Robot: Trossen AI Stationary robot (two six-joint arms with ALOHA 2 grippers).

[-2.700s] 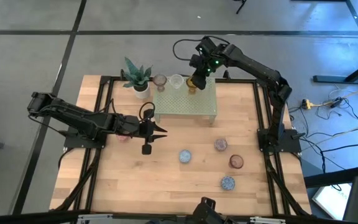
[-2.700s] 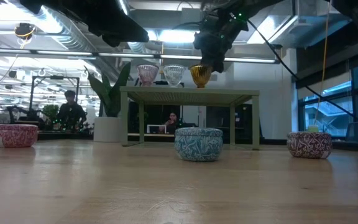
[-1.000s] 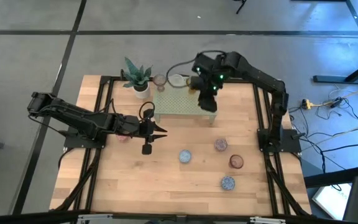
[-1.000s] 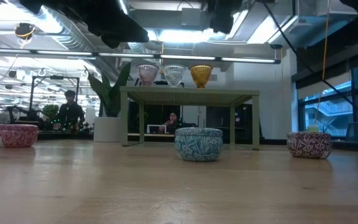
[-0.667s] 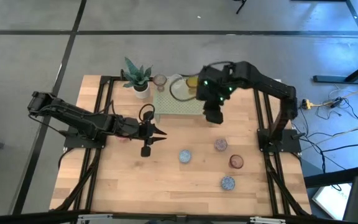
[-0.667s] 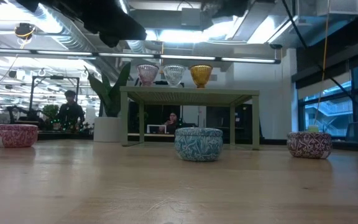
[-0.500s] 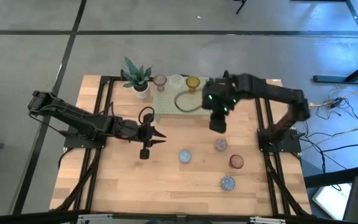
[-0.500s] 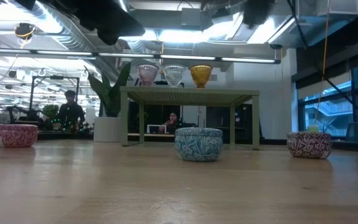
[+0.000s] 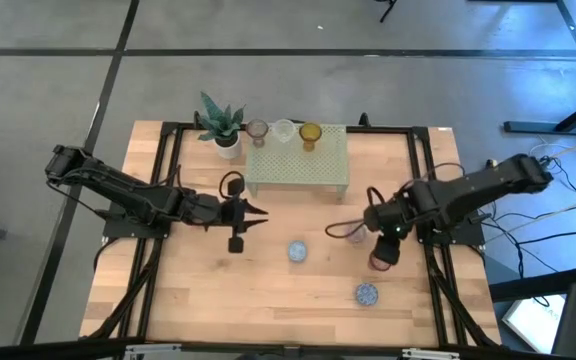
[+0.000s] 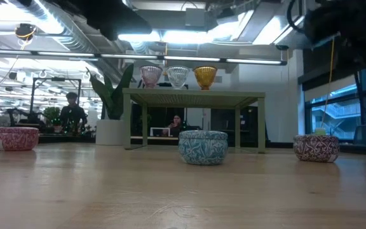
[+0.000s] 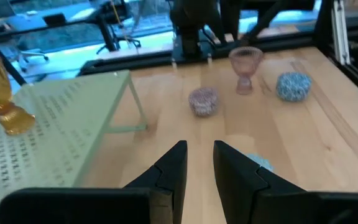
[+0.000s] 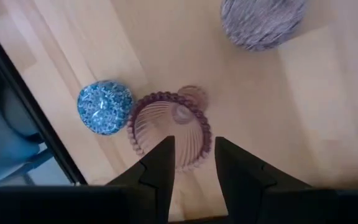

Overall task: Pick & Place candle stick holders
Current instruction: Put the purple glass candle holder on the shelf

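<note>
Three holders stand on their feet on the pale green stand [image 9: 298, 165]: pinkish [image 9: 257, 129], clear [image 9: 284, 129] and amber [image 9: 310, 131]. On the table stand a blue mosaic cup [image 9: 297, 250], a pink mosaic cup [image 9: 355, 233], a pinkish-brown ribbed goblet [image 12: 169, 127] and a second blue cup [image 9: 366, 293]. My right gripper [image 12: 194, 149] is open, pointing down, just above the goblet and touching nothing. My left gripper [image 9: 253, 212] is open and empty, near the stand's left end.
A small potted plant [image 9: 220, 124] stands at the stand's far left corner. A red mosaic cup [image 10: 16, 137] sits at the table's left, under my left arm. A black frame [image 9: 428, 200] runs along the table's sides. Bare wood lies along the near edge.
My right gripper has swung away from the stand at the far edge, toward the table's near and right side, and now hangs over the pinkish-brown goblet. The three holders on the stand have stayed put.
</note>
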